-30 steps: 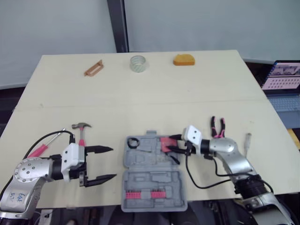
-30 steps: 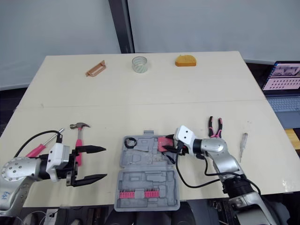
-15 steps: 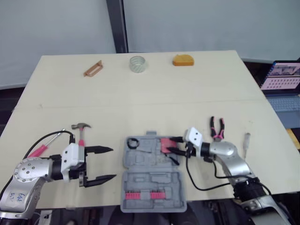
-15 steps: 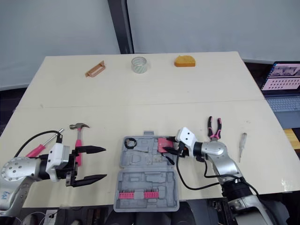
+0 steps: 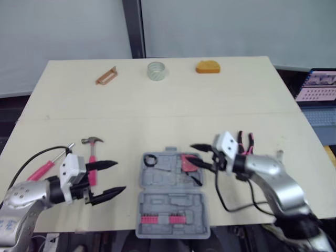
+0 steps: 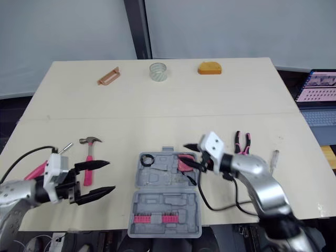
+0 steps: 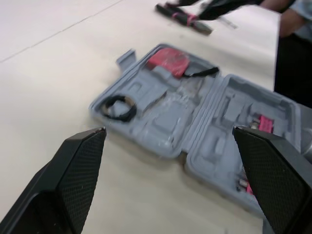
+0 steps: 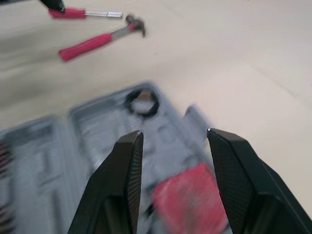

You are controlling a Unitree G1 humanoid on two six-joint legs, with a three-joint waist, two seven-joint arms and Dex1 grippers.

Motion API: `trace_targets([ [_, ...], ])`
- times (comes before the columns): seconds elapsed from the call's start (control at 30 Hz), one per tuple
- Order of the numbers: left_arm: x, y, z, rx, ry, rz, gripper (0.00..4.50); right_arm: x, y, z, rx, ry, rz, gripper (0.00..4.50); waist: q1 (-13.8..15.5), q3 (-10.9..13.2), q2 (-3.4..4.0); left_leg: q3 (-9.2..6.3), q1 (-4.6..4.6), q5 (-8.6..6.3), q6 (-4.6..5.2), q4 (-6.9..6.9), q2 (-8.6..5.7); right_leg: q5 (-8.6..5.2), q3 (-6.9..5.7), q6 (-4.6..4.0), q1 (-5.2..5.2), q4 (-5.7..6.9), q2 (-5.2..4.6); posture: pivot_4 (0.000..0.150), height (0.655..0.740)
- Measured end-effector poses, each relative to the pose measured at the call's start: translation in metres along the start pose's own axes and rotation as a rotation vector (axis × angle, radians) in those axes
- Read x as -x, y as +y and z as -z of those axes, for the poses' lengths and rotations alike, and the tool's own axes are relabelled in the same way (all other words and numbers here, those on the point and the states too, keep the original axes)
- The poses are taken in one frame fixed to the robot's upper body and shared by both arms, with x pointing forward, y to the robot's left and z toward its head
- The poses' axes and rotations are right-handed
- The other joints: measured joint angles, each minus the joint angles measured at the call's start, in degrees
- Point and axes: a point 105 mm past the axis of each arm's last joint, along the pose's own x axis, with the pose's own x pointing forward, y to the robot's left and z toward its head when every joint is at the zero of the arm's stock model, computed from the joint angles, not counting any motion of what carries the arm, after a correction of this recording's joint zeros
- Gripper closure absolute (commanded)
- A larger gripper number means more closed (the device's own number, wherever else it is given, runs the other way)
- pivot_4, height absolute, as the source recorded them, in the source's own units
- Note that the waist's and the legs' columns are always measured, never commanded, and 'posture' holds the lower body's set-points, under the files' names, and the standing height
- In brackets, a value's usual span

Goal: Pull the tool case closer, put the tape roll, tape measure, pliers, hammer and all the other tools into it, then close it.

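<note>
**Case open near me, both grippers spread & empty**

Case (image 5: 169,202) lies open flat on the table (image 5: 157,115) at the near edge: pink bits (image 5: 170,218) in the near half, a red tool (image 5: 187,163) and a black ring (image 5: 149,159) in the far half. R gripper (image 5: 192,154) hangs over the case's far right corner, fingers apart, tips by the red tool, nothing pinched afaict. L gripper (image 5: 121,176) sits left of the case, fingers wide apart, pointing at it, not touching. Hammer (image 5: 92,152) lies just beyond the L gripper, pink screwdriver (image 5: 43,170) further left. Pliers (image 6: 242,142) are right of the case, partly behind the R arm, w/ a small screwdriver (image 6: 273,159) right of them. Tape roll (image 5: 156,71), an orange thing (image 5: 208,67) and a brown thing (image 5: 106,75) sit well apart from the case, along the far edge.
</note>
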Motion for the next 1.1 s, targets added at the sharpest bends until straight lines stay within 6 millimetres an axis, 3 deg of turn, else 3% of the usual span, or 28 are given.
trace_targets([
  [0.17,0.016,-0.02,0.022,0.077,0.04,-0.003,0.0,0.03,0.032,0.027,-0.143,0.107,0.026,2.28,0.4,0.0,0.0,0.1,0.11,-0.04,0.0,0.06,0.0,-0.01,0.1,-0.01,0.04,-0.15,0.0,0.15,0.74],
  [0.27,0.019,-0.029,0.029,0.063,0.061,0.024,0.0,0.043,0.037,0.044,-0.206,0.166,0.052,1.4,0.5,0.0,-0.02,0.12,0.11,-0.05,0.01,0.06,0.0,0.0,0.11,-0.02,0.04,-0.2,0.0,0.15,0.74],
  [0.37,0.02,-0.031,0.032,0.03,0.073,0.026,0.0,0.058,0.037,0.06,-0.234,0.228,0.088,0.02,0.7,0.0,-0.03,0.13,0.1,-0.06,0.03,0.06,0.0,0.0,0.11,-0.03,0.04,-0.23,0.0,0.15,0.74],
  [0.5,0.02,-0.031,0.034,0.006,0.067,0.02,0.0,0.075,0.043,0.075,-0.245,0.283,0.087,0.02,1.2,0.0,-0.04,0.15,0.11,-0.08,0.07,0.08,0.0,0.0,0.12,-0.03,0.05,-0.25,0.0,0.15,0.74],
  [0.73,0.016,-0.029,0.027,-0.019,0.029,0.022,0.0,0.078,0.041,0.076,-0.221,0.272,0.082,0.02,1.5,0.0,-0.04,0.16,0.12,-0.09,0.07,0.08,0.0,0.01,0.12,-0.03,0.08,-0.29,0.0,0.15,0.74],
  [0.8,0.01,-0.029,0.015,-0.005,-0.017,0.06,0.0,0.08,0.038,0.077,-0.22,0.271,0.109,0.02,1.8,0.0,-0.07,0.13,0.1,-0.09,0.07,0.12,0.0,0.01,0.1,-0.03,0.11,-0.29,0.0,0.15,0.74],
  [0.97,-0.014,-0.032,-0.038,-0.084,-0.148,0.206,0.0,0.086,0.02,0.08,-0.253,0.246,0.289,0.02,1.8,-0.1,-0.05,0.1,0.13,-0.09,0.07,0.12,0.0,0.03,0.09,-0.04,0.16,-0.29,0.0,0.15,0.74],
  [1.1,-0.026,-0.031,-0.046,-0.114,-0.172,0.279,0.0,0.094,-0.004,0.095,-0.371,0.232,0.58,0.02,0.8,-0.1,0.04,0.14,0.16,-0.07,0.05,0.02,0.01,0.03,0.11,-0.05,0.11,-0.05,0.01,0.15,0.74],
])
